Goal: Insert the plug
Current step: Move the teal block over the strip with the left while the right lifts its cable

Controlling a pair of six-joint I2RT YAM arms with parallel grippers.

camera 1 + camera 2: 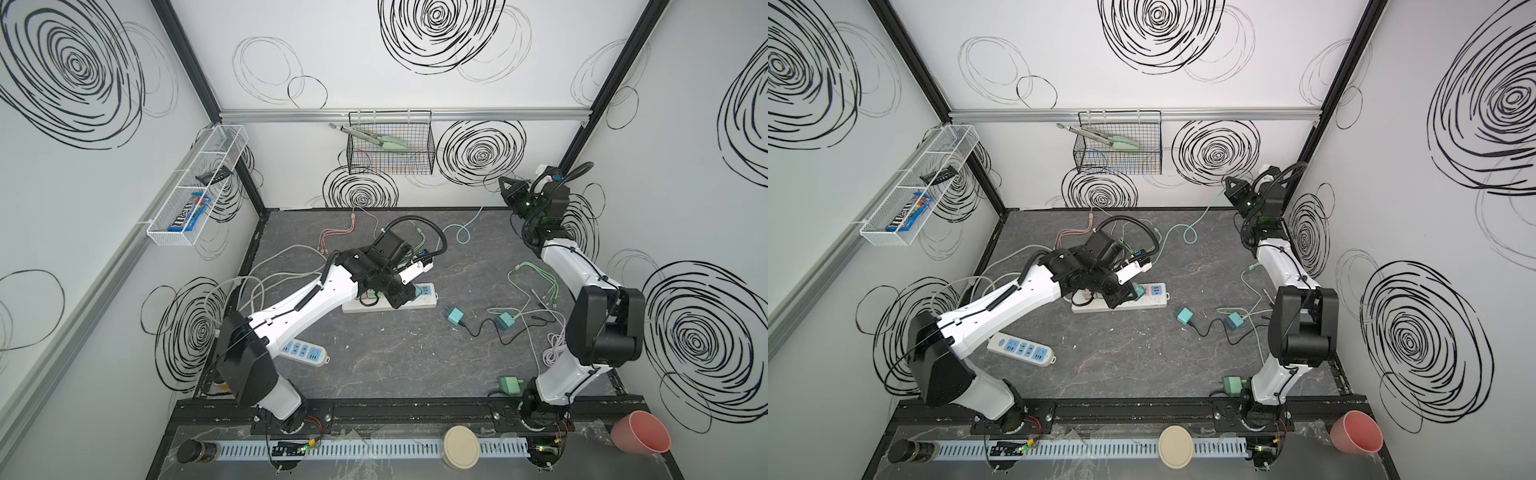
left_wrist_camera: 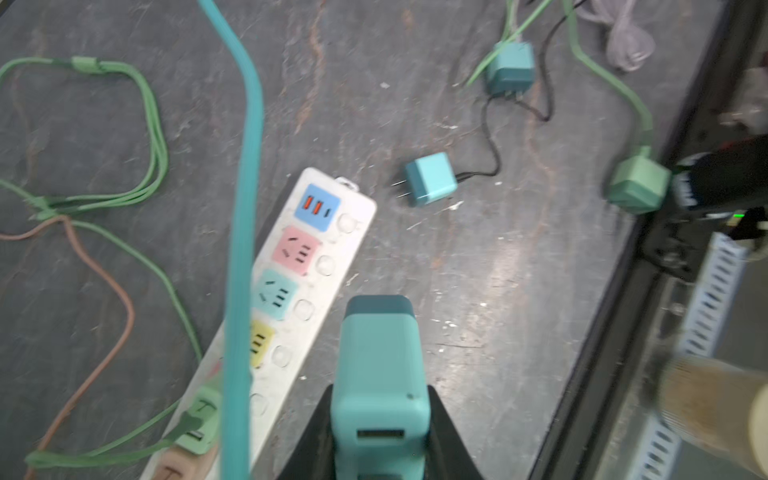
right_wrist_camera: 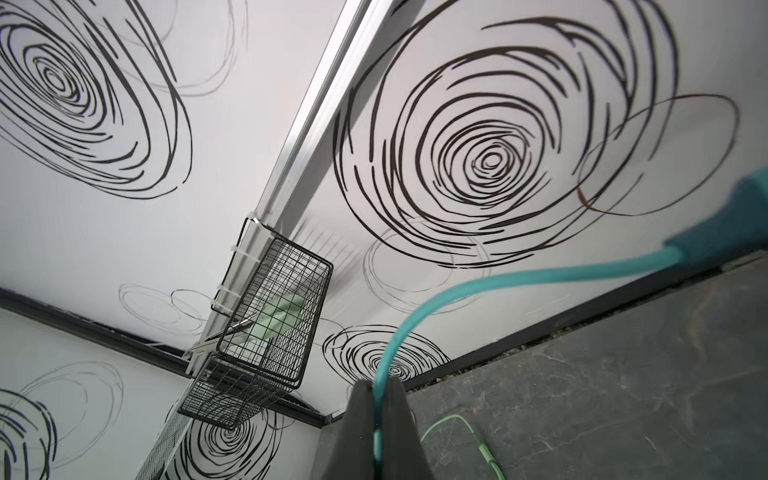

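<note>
left tool (image 2: 380,415): I clamp teal plastic charger cube (image 2: 380,365)
right tool (image 3: 377,399): pinches teal cord (image 3: 478,286)
risk: cord snags, prongs miss white power strip (image 1: 1160,303), 10 o'clock

Black wire basket (image 1: 420,160) hangs from rail (image 1: 282,113) on back wall; tongs (image 1: 363,134) with mint-green tips lie across its top. White wire shelf (image 1: 165,240) on left wall: candy packet (image 1: 189,216) in nearest compartment, small black item (image 1: 212,175) in middle one. On table (image 1: 395,365): spare power strip with blue sockets (image 1: 305,351) front left; two teal adapters (image 1: 455,314) (image 1: 505,321) near each other, black cord (image 1: 482,330) between; green adapter (image 1: 512,384) at front edge; pink cables (image 1: 336,239) at back. Front ledge (image 1: 232,469): dark jar (image 1: 197,451), round beige lid (image 1: 461,446), tilted pink cup (image 1: 640,436).
</note>
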